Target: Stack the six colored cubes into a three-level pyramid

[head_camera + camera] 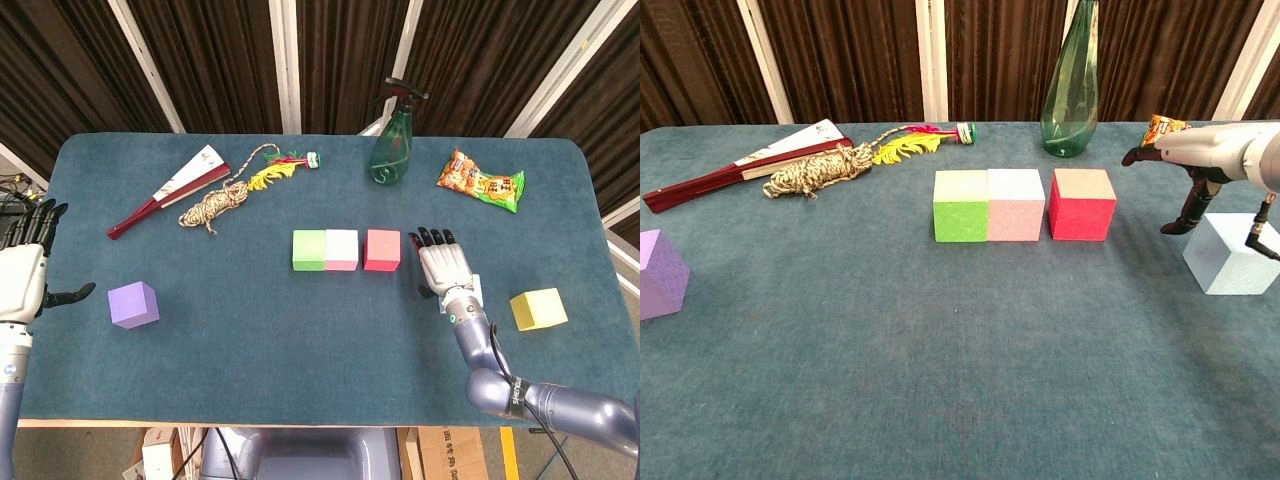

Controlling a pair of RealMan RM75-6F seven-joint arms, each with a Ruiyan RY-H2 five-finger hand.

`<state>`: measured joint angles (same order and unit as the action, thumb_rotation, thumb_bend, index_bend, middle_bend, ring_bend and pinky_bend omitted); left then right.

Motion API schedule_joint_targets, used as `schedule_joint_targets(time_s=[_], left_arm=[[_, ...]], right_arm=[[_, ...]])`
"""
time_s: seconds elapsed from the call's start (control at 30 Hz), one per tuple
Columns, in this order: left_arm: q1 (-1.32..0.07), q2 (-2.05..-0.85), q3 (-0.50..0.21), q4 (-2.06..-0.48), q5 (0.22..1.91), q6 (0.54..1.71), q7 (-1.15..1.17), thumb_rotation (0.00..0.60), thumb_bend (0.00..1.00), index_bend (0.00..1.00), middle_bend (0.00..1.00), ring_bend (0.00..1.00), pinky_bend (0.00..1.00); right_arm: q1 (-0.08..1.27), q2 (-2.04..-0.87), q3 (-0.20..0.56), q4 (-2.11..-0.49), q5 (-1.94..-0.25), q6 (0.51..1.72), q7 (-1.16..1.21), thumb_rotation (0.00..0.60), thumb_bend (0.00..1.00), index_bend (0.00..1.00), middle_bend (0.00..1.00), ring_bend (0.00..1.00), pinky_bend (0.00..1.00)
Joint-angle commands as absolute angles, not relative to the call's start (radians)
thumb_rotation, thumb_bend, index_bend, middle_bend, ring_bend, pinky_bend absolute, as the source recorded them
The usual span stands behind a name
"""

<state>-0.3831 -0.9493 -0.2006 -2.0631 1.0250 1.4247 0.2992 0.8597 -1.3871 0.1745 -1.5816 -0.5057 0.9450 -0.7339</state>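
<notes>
So the blue counter [300, 380] has three cubes lined up in a row around the middle: green cube [308, 250], pink cube [341, 249] touching it, then the red cube [382, 250] just beside the pink one with a thin gap between them that shows in the chest view. The right robot hand [443, 268] hovers flat just to the right of the red cube, palm down with fingers stretched out and apart, holding nothing. It sits right over the light blue cube [1234, 252], which is mostly hidden under it in the head view but plain to see in the chest view, resting on the counter with the thumb hanging down just beside it. The yellow cube [538, 309] is further toward the right edge, apart from everything. The purple cube [133, 304] is way over near the left edge by itself, and the left robot hand [22, 277] hangs off that left edge, fingers spread and empty. Along the far edge there's a folded fan [170, 189], a bundle of rope [216, 206] touching it, a yellow feathery toy [275, 168], a green spray bottle [392, 145] and a snack bag [480, 181] toward the far right corner.
</notes>
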Motion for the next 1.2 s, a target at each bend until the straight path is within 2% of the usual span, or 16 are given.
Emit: schedule_joint_targets(time_s=[0.03, 0.57, 1.2], left_arm=[[-0.382, -0.95, -0.202, -2.062, 1.023, 1.422, 0.299, 0.6, 0.13, 0.0, 0.0, 0.01, 0.08], [-0.378, -0.953, -0.211, -2.058, 1.019, 1.405, 0.299, 0.6, 0.13, 0.0, 0.0, 0.01, 0.08], [-0.375, -0.96, -0.214, -2.057, 1.016, 1.391, 0.304, 0.6, 0.13, 0.0, 0.0, 0.01, 0.08]], right_arm=[[0.87, -1.392, 0.158, -1.569, -0.489, 0.938, -0.746, 0.6, 0.3, 0.09, 0.03, 0.0, 0.0], [0.892, -1.428, 0.115, -1.502, -0.466, 0.91, -0.737, 0.6, 0.3, 0.1, 0.04, 0.0, 0.0], [0.888, -1.449, 0.095, -1.465, -0.544, 0.872, -0.663, 0.6, 0.3, 0.1, 0.04, 0.0, 0.0]])
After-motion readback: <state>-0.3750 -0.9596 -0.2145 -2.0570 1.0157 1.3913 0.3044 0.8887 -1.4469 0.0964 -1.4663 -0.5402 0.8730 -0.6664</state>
